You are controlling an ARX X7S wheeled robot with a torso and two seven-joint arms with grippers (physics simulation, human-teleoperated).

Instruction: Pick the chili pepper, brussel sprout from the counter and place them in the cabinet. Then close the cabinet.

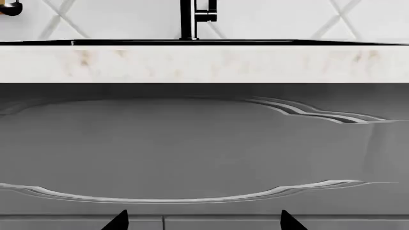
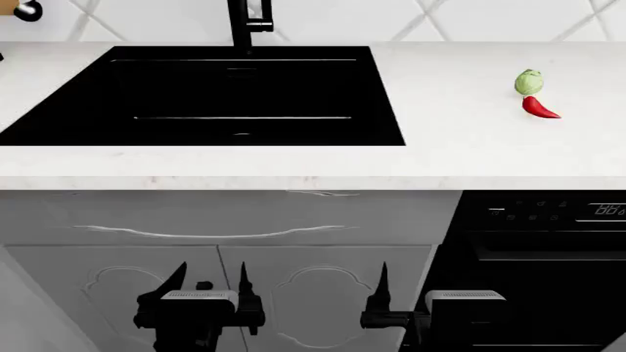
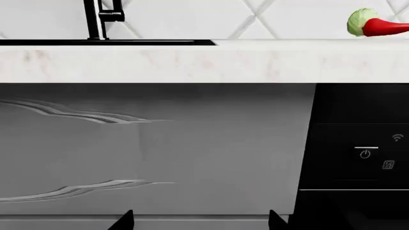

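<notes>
Fingers (image 2: 174, 282) on your left and right (image 2: 383, 282) grippers stand apart, empty; chili pepper (image 2: 539, 108) touches brussel sprout (image 2: 528, 82) near the desk's (image 2: 459, 147) right back edge.

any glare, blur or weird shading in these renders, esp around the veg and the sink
Head view: flat even light, chili pepper and brussel sprout sharp with hardly any shadow; sink pure black, detail lost. Wrist views: thin bright highlights on the grey cabinet front, no blur.

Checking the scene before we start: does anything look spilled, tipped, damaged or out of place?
Nothing stands out. The chili pepper and brussel sprout lie close together on the counter right of the sink, with no spill. The cabinet doors below look shut. Both grippers, left and right, hang low and empty.
</notes>
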